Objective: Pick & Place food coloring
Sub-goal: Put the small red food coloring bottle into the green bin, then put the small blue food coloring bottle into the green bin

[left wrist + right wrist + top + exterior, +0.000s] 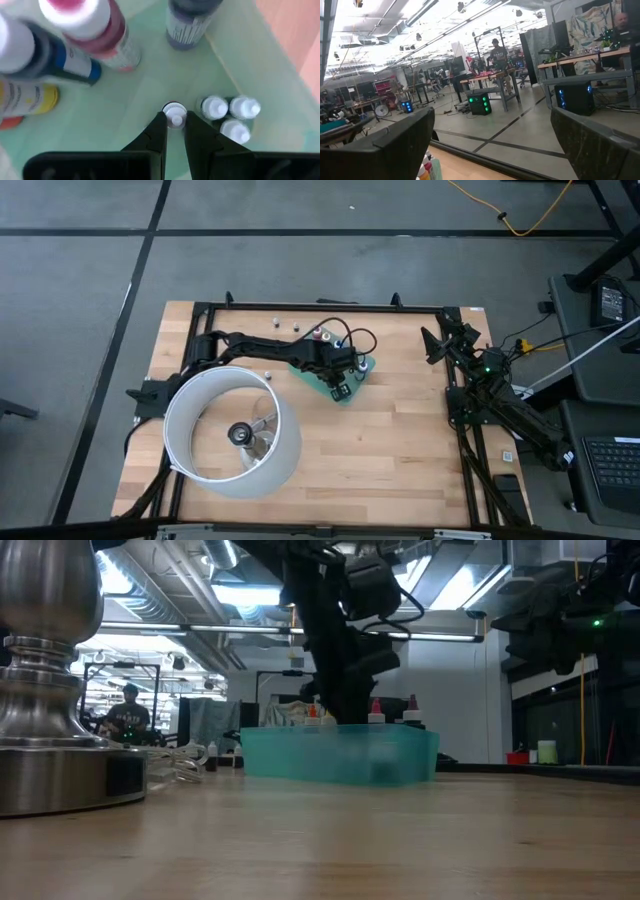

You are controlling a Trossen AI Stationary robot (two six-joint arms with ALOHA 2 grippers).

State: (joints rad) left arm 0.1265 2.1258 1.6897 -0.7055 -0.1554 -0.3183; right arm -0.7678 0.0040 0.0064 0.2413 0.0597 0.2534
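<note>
High view: the left tool [341, 383] reaches into the green tray [366, 366] mid-worktop [400, 450]; the right tool [436, 340] waits at the far right edge.

Left wrist view: fingers pinch a white-capped food coloring bottle [174, 114] inside the tray.

Right wrist view: fingers spread wide, empty.

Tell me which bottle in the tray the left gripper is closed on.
The left gripper pinches the lone white-capped bottle, standing apart from the cluster of three white caps beside it.
</note>
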